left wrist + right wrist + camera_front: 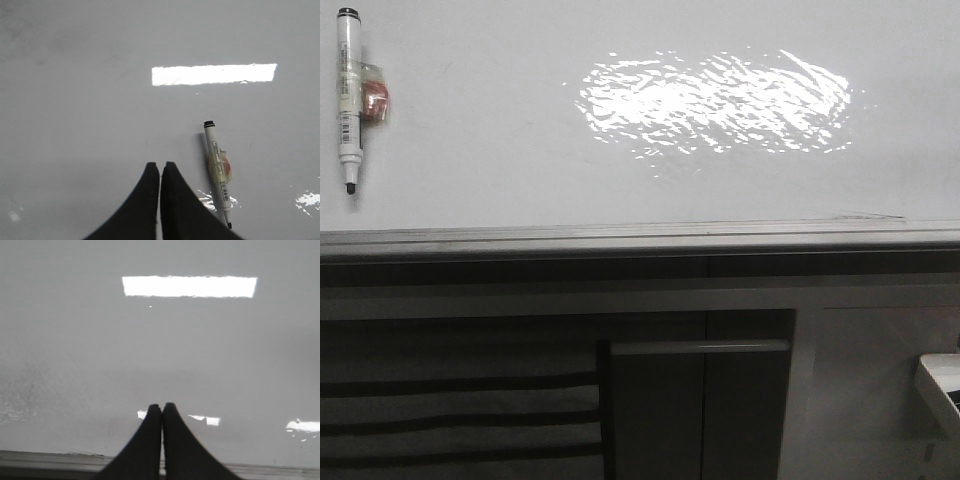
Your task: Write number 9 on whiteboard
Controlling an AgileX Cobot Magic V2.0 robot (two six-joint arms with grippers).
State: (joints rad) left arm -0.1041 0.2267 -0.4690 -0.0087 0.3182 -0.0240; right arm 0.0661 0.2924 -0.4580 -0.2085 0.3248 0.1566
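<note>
A large glossy white whiteboard point(520, 150) with a grey metal edge strip point(620, 238) lies flat, a bright rippled glare patch point(715, 102) at its centre. No drawn number shows on it. A white marker pen with a black cap end point(347, 98), wrapped in tape, rests at the board's far left, tip uncovered. The left claw point(160, 170) hangs clenched and empty just beside the pen. The right claw point(162, 410), likewise clenched and empty, hangs near the board's edge strip.
</note>
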